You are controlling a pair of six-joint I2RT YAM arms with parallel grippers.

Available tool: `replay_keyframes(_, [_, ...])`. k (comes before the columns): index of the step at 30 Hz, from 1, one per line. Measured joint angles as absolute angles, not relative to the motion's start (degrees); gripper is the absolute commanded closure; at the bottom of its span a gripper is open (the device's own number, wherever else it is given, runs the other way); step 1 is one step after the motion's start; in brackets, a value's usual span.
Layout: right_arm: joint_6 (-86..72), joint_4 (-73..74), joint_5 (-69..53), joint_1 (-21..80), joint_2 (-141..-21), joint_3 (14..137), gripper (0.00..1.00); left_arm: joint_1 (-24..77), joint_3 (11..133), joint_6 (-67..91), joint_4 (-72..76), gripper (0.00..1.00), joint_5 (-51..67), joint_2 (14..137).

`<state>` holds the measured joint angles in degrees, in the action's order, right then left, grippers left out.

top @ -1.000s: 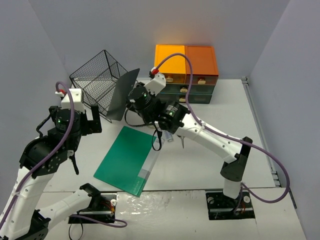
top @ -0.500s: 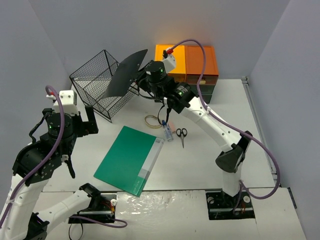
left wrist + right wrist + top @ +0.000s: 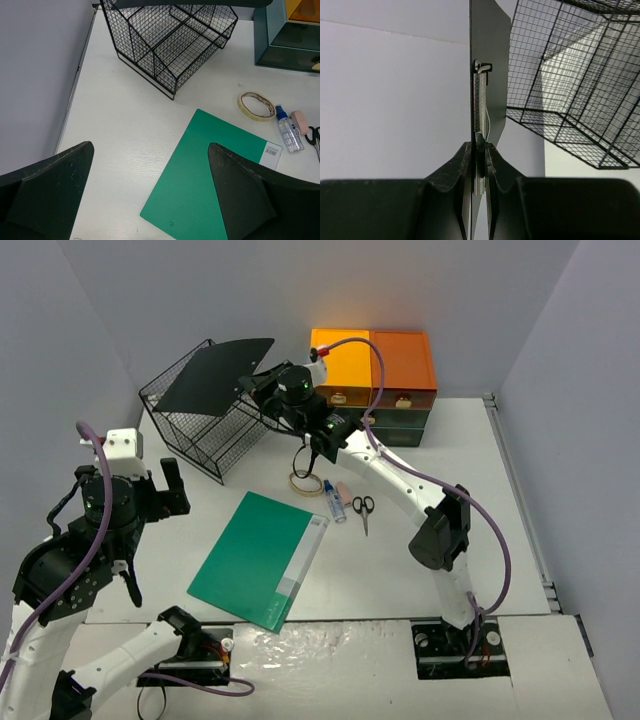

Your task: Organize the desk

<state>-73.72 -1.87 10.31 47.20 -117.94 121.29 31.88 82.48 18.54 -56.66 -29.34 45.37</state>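
The desk (image 3: 500, 520) stretches white from the arm bases to the back wall, with loose items across its middle. Nearest, the left gripper (image 3: 150, 148) hangs above the desk's left side with its fingers spread wide and nothing between them, probably parked out of the other arm's way. Just beyond it a green folder (image 3: 258, 560) lies flat and slanted on the desk, not yet filed. Past the folder's far corner sit a tape roll (image 3: 305, 482), a small spray bottle (image 3: 334, 502), a pink eraser (image 3: 343, 489) and scissors (image 3: 363, 508), close together but apart from the folder. Farther back on the left stands a tilted wire rack (image 3: 200, 425), its open side facing up and out, apparently meant for flat things. Over it the right gripper (image 3: 479, 150) is pinched tight on the metal clip edge of a black clipboard (image 3: 215, 375), which is held nearly level above the rack's mouth. The grip at the clip end leaves the long free edge to lead into the rack. Against the back wall stand orange-topped drawer units (image 3: 375, 360).
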Motion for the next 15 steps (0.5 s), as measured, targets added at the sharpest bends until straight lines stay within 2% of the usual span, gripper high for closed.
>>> replay_keyframes(15, [-77.49,-10.87,13.59,47.16,-119.67,120.49,1.00,32.09,82.53,18.51,-57.86,0.03,-28.78,45.07])
